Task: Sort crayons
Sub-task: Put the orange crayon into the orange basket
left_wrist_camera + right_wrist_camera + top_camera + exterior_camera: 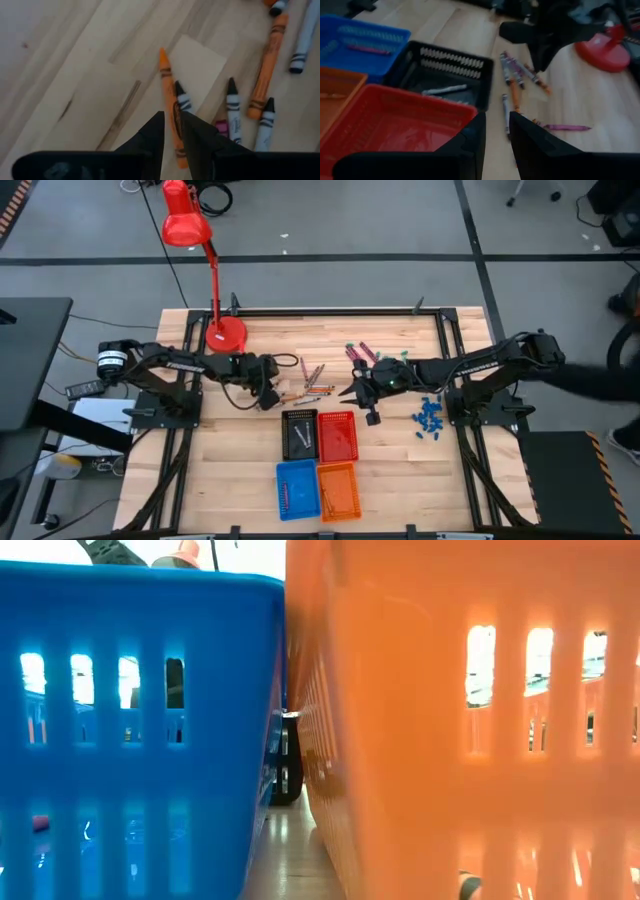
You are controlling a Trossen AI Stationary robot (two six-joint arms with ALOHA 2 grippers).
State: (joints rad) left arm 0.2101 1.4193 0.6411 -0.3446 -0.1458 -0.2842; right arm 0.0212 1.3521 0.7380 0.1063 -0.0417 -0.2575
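Several crayons (308, 388) lie loose on the wooden table between my two grippers. They also show in the right wrist view (520, 72). My left gripper (270, 393) is low over their left end and part open above an orange crayon (170, 95). Black-tipped white crayons (232, 112) and a second orange crayon (265, 75) lie beside it. My right gripper (365, 395) hangs just beyond the red basket (338, 436). Its fingers (470, 140) stand a narrow gap apart with nothing between them. More maroon crayons (364, 351) lie farther back. My left gripper holds nothing; the orange crayon lies below the gap between its two fingers. The fingers come slanting down from the table's left. The pointed tip (162, 51) sticks out ahead of them. The crayon is on the table.
Four baskets stand at the near middle: black (299, 433), red, blue (297, 488) and orange (338, 490). The black one holds two pale crayons (445, 90). A red desk lamp (225, 332) stands at the far left. Blue chunky pieces (430, 417) lie at the right.
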